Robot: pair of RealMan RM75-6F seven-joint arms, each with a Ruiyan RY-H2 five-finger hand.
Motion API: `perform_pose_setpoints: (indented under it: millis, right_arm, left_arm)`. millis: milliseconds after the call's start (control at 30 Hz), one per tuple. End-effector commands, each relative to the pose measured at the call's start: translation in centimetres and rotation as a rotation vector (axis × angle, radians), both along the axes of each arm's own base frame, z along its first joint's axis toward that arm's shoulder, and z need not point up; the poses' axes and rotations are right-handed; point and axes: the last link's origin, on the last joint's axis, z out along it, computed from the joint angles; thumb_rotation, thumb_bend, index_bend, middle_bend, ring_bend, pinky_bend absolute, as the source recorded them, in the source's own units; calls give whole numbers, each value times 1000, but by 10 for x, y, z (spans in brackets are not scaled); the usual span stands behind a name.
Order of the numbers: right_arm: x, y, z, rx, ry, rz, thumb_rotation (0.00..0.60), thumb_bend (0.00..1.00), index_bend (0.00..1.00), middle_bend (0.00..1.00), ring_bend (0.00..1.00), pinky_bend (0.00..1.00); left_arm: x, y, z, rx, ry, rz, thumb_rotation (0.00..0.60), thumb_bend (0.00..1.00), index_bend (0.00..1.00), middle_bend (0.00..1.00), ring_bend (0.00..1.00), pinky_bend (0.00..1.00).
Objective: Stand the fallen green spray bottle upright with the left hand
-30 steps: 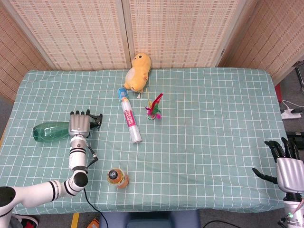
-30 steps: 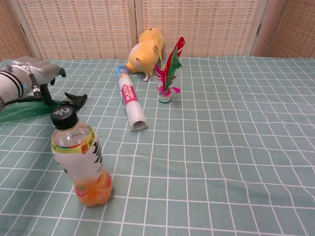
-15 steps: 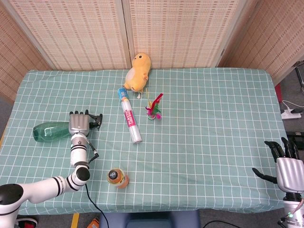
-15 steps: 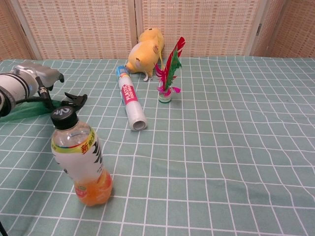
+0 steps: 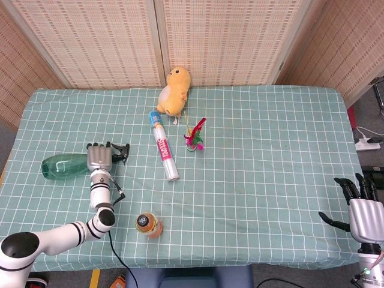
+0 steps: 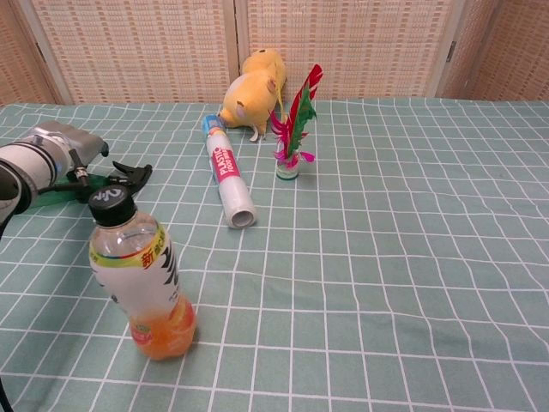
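The green spray bottle [image 5: 63, 166] lies on its side at the table's left, its black nozzle [image 5: 122, 153] pointing right. My left hand [image 5: 99, 158] lies palm-down over the bottle's neck, fingers stretched out toward the far side and not visibly wrapped around it. In the chest view the left hand [image 6: 60, 146] sits low at the left edge, with the nozzle [image 6: 129, 176] sticking out beside it and a strip of the green bottle [image 6: 53, 196] under it. My right hand [image 5: 362, 210] hangs off the table's near right corner, fingers spread and holding nothing.
An orange drink bottle [image 5: 147, 224] stands upright just right of my left forearm, close to the front edge. A plastic-wrap roll [image 5: 164, 146] lies mid-table. A feather shuttlecock [image 5: 194, 136] stands beside it. A yellow plush toy [image 5: 174, 92] sits at the back.
My left hand and forearm have sunk lower onto the bottle's neck. The bottle has not moved, nor has the right hand.
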Motion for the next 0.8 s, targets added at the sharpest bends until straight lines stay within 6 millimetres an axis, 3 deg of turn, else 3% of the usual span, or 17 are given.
perform_pose_setpoints:
  millis: [33, 267, 533, 800]
  right_arm:
    - [0, 0, 0, 0, 0, 0, 600, 0, 196, 211, 0, 0]
    - [0, 0, 0, -2, -3, -3, 600, 0, 180, 212, 0, 0]
    - [0, 0, 0, -1, -6, -3, 600, 0, 171, 218, 0, 0]
    - [0, 0, 0, -1, -10, -1, 600, 0, 172, 224, 0, 0]
  left_arm:
    - [1, 1, -2, -4, 10, -11, 600, 253, 153, 296, 200, 239]
    - [-1, 4, -4, 6, 30, -15, 600, 267, 225, 446, 236, 239]
    - [-7, 5, -5, 12, 52, -5, 600, 270, 254, 489, 242, 230]
    - [-9, 7, 0, 36, 58, -40, 600, 297, 364, 583, 291, 266]
